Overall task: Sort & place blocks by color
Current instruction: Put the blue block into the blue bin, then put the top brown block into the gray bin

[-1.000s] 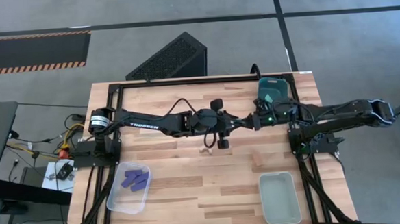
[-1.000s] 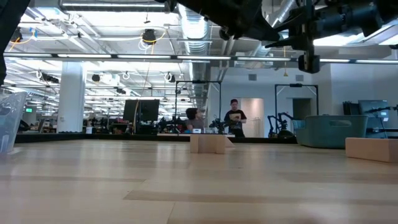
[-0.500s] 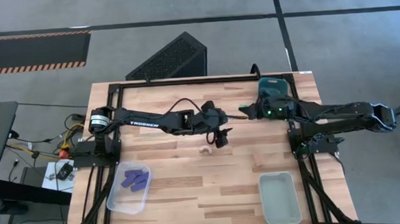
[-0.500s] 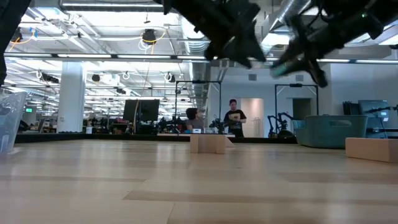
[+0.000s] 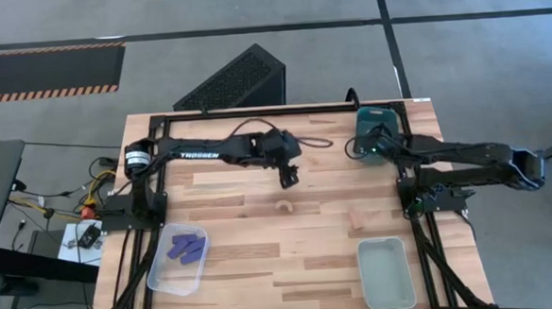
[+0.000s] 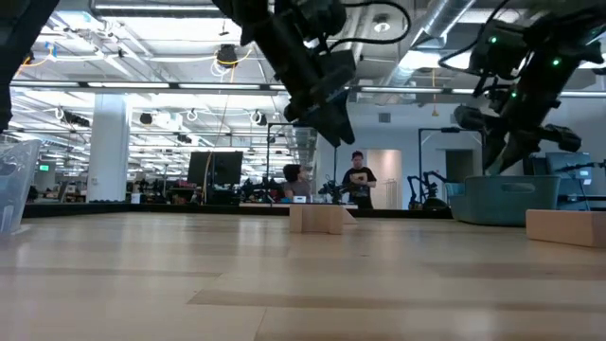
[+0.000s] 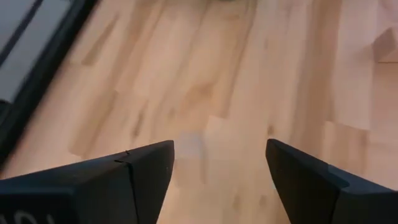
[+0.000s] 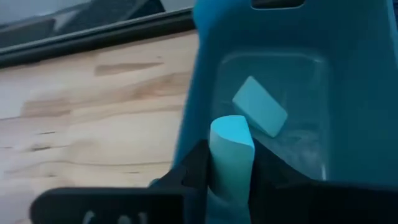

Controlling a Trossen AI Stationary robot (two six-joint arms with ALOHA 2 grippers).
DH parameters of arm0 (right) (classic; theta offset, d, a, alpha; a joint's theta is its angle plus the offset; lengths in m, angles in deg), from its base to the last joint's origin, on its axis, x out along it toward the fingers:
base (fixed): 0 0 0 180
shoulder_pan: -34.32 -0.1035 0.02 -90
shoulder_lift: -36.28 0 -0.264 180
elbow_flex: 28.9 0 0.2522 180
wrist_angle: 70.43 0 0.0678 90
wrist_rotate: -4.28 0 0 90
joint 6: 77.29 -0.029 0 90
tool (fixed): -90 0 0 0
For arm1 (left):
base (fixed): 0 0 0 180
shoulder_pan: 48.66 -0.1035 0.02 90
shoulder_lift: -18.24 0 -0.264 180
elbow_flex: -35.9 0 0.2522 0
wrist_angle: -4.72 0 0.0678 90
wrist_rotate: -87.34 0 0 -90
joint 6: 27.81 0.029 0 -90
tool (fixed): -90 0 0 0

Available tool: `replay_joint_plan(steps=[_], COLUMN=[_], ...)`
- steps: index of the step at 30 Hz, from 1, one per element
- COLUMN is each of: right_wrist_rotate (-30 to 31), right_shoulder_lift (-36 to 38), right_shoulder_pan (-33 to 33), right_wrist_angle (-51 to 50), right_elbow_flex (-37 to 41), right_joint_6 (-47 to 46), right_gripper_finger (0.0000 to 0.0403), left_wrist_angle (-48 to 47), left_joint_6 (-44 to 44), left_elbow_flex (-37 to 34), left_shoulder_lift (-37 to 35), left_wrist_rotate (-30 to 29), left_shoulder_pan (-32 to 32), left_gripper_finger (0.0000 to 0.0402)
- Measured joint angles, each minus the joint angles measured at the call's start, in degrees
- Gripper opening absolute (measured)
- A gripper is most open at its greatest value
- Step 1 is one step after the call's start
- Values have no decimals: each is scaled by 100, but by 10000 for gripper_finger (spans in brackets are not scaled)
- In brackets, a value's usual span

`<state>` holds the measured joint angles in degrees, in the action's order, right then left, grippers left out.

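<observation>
A tan arch block stands on the table's middle and shows in the low view as well. My left gripper hangs open above the table, just beyond the arch, with only bare wood between its fingers. My right gripper is at the near left corner of the dark teal bin, shut on a light teal block. Another light teal block lies on that bin's floor. Dark blue-purple bars lie in the clear bin at the near left. My right gripper pinches the light teal block between its two fingers. The block's rounded end sticks out past the fingertips. The fingers slant down toward the bin. The block is lifted clear, above the teal bin's inner edge.
A pale bin sits at the near right. Another tan block rests on the table at the right of the low view. A black frame runs along the table's far and side edges. People stand far off in the room behind.
My right gripper has drawn back from the table's middle toward the right and the far edge, carrying the teal block to the teal bin. My left gripper has pulled away from the middle toward the left and the far edge. The arch block has stayed where it was.
</observation>
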<state>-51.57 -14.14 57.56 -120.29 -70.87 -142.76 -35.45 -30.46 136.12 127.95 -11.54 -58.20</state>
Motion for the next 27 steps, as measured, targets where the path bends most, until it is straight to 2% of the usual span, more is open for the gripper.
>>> replay_joint_plan(steps=[3,5,10,14,24,27], right_wrist_rotate=[-153,-151,-269,-358,-758,-840], right_shoulder_lift=[-138,-194,-231,-120,-54,-54], right_shoulder_pan=[245,346,441,329,36,-4], right_wrist_angle=[-9,-4,79,103,173,202], right_elbow_flex=[0,0,-2,-2,0,0], right_joint_6=[78,79,56,50,81,-14], right_gripper_finger=[117,141,195,224,226,222], left_wrist_angle=[428,398,597,588,667,708], left_joint_6=[660,930,1062,1267,1458,1550], left_elbow_flex=[-122,-166,-155,-160,-162,-156], left_shoulder_lift=[82,202,633,948,1369,1400], left_wrist_rotate=[216,354,764,839,864,869], left_shoulder_pan=[-228,-367,-617,-688,-680,-682], left_gripper_finger=[235,229,224,224,223,208])
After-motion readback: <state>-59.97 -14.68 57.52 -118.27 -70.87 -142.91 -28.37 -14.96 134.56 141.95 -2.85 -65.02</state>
